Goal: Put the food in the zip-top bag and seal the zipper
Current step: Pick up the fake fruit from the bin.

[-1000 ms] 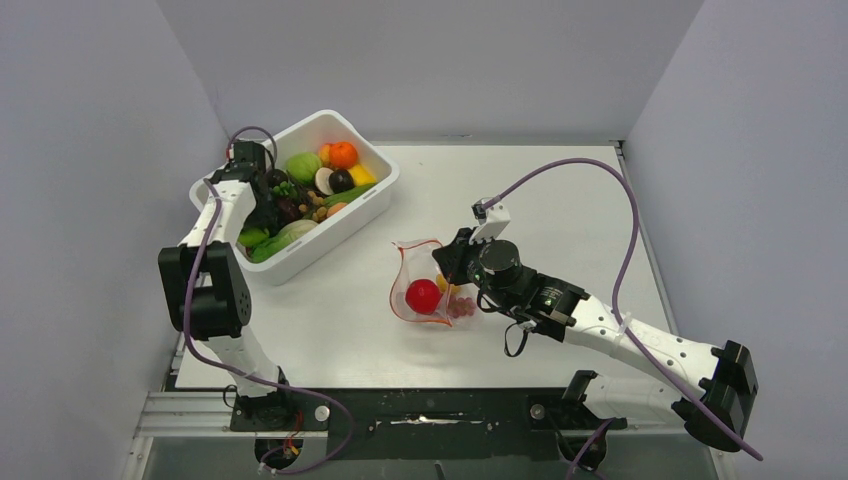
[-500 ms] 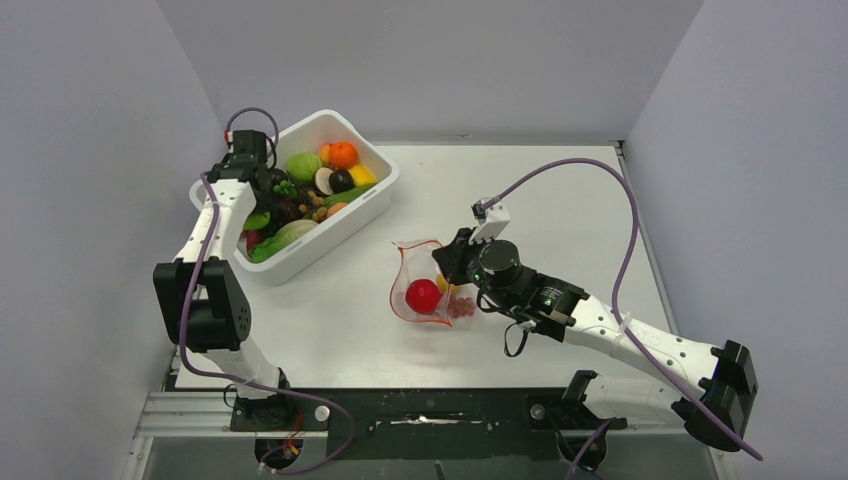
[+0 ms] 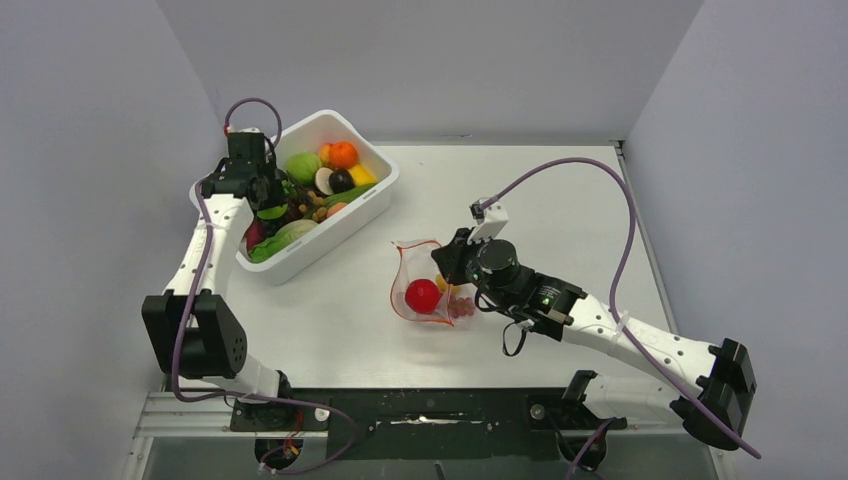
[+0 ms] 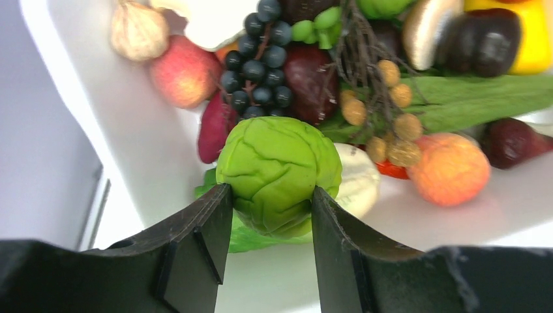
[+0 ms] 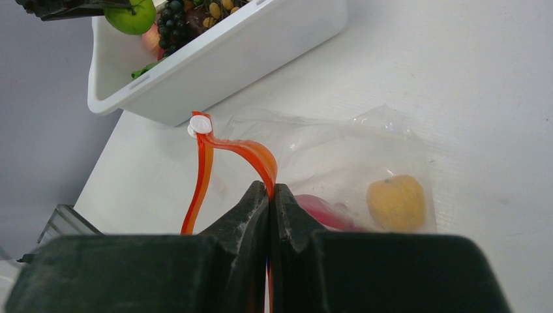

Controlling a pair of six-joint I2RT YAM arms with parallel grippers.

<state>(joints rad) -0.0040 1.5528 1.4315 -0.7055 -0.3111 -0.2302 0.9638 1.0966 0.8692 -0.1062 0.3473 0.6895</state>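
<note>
The zip-top bag (image 3: pixel 412 268) lay mid-table, w/ the R gripper (image 5: pixel 269 194) just right of it, pinched tight on the zipper (image 5: pixel 229 146). R arm stretched low from near right. Inside the bag: a red fruit (image 3: pixel 423 295) & a yellow fruit (image 5: pixel 394 201). L gripper (image 4: pixel 270 199), reaching far left over the white bin (image 3: pixel 345 232), clasped a green bell pepper above grapes (image 4: pixel 257 65), a peach (image 4: pixel 448 168) etc.

Left gripper (image 4: pixel 270 197) now lifted out of the white bin (image 3: pixel 322 244), shifted toward its far-left corner, green bell pepper clamped between the jaws and raised, left elbow drawn nearer the base.
</note>
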